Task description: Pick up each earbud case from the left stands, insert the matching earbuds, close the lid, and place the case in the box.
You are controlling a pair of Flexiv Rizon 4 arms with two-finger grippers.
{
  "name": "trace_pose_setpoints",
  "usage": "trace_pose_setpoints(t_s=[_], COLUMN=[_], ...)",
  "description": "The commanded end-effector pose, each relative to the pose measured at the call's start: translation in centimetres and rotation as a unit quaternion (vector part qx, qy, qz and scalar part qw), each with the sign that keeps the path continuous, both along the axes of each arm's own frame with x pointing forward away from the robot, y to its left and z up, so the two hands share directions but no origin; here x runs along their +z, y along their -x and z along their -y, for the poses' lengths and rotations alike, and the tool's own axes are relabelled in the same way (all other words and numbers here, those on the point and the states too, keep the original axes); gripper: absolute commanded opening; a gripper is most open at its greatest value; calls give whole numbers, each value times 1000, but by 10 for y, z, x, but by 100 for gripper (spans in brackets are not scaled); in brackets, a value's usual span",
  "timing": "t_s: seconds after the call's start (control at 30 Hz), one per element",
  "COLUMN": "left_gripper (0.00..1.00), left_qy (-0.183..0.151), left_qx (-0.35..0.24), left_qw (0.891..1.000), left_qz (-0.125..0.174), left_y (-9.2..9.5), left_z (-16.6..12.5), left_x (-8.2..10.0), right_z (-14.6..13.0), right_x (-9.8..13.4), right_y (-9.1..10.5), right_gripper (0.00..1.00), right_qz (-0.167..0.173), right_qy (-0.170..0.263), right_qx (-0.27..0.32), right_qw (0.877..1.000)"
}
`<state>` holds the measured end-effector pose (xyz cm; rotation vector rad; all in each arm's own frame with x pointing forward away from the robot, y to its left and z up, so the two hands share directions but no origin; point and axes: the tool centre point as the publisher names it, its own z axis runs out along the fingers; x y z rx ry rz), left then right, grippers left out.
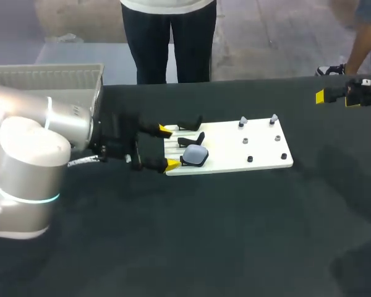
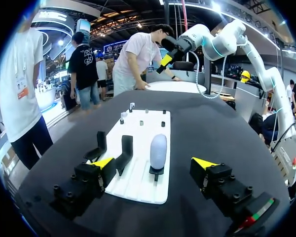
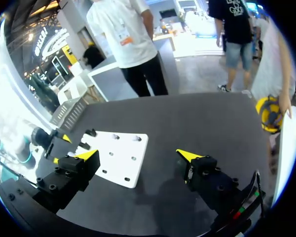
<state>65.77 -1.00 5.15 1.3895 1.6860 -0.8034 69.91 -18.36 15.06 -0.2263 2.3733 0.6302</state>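
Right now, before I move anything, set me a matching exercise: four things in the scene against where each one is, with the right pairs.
Things:
1. earbud case
2. left gripper
3. right gripper
4. box

Places:
A. over the far right of the table, away from the white board
B. at the far left corner, behind the left arm
C. on a stand at the board's left end
D. open, at the board's left edge

Pairs: 1-C, 2-D, 3-A, 4-B
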Motion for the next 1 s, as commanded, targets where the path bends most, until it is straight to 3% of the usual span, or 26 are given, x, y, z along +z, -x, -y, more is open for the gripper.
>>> trace_pose_setpoints(t_s=[0.03,0.67,0.8,1.0], left_gripper=[100,100,88,85], left_qy=[-4,13,14,18], left_qx=[0,-33,-42,-47], left_qw=[1000,999,999,999], left_qz=[-2,-14,-16,-18], left_y=[-4,-7,-6,-5], left_z=[11,31,35,38], left_x=[-11,-23,-24,-26], right_z=[0,0,0,0], right_x=[-1,-1,-1,-1], right_y=[-1,-1,-1,-1], right_gripper=[100,100,100,100], right_qz=[0,0,0,0], right_qy=[-1,-1,-1,-1], right_qx=[1,1,1,1], right_qw=[1000,1000,1000,1000])
